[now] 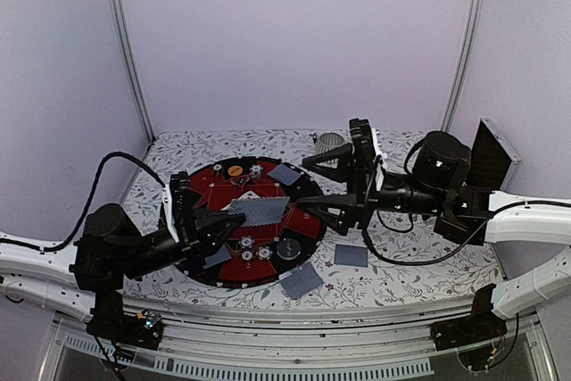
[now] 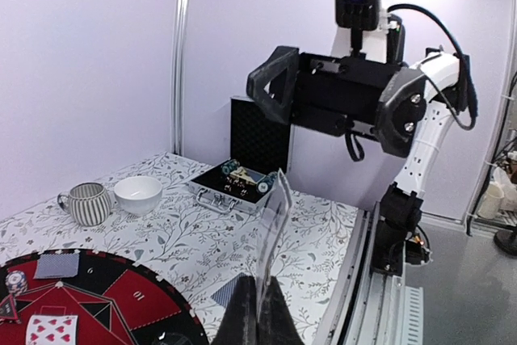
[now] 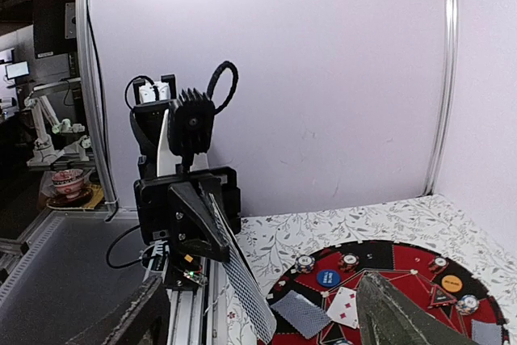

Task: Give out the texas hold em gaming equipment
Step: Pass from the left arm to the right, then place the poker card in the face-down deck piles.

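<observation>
In the open case, near the bowl, lie chips.

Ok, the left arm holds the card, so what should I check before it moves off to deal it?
1. Left gripper shut on the grey-blue patterned playing card: ok.
2. Right gripper open, nothing in it: ok.
3. Held card clear of the right fingers: cannot tell; they sit close.
4. Single card held, not several: cannot tell.
5. Two face-down cards on the floral table lie flat and apart: ok.
</observation>
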Action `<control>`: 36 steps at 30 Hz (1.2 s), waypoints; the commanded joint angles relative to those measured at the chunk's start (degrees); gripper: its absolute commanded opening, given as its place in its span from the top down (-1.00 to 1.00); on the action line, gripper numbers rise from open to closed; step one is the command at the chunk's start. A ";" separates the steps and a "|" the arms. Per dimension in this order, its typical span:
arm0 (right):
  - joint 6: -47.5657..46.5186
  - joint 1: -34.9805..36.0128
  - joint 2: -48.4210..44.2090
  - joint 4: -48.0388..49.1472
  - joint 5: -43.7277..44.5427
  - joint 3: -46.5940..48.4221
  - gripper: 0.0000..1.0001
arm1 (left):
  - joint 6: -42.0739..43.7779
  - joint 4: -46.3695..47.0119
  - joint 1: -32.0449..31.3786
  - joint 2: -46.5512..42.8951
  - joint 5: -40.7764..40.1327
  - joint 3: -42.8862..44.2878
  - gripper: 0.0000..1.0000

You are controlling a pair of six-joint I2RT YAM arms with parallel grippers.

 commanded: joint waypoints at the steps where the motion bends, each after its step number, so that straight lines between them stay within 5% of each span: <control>1: 17.32 0.15 6.23 9.74 -6.21 -0.54 -0.51 | -0.91 7.14 -1.09 1.28 2.71 0.51 1.00; 10: 19.15 1.42 12.36 12.20 -12.49 1.82 0.39 | -1.17 8.28 -1.73 2.26 2.65 0.35 1.00; 13: 19.01 1.47 12.57 12.85 -12.78 1.87 0.89 | -1.18 8.24 -1.72 2.19 2.63 0.06 1.00; 18: 19.78 1.14 11.21 11.38 -11.63 1.68 0.96 | -1.11 4.77 -1.74 3.13 3.28 1.24 1.00; 22: 20.62 -2.45 9.15 -1.85 -10.81 4.87 0.96 | -0.51 -2.83 -1.83 0.70 1.11 2.53 -0.76; 23: 20.43 -3.61 8.79 -8.25 -10.10 6.59 0.96 | -0.28 -6.10 -1.83 -0.76 -1.33 2.70 -0.93; 29: 21.96 -16.43 10.74 -39.65 -17.65 10.11 0.96 | -1.03 -21.11 -1.74 -9.19 -18.22 2.87 -0.96; 36: 17.00 -18.04 20.52 -48.49 -30.46 10.43 0.96 | -2.96 -23.35 -1.64 -8.81 -18.61 2.04 -0.96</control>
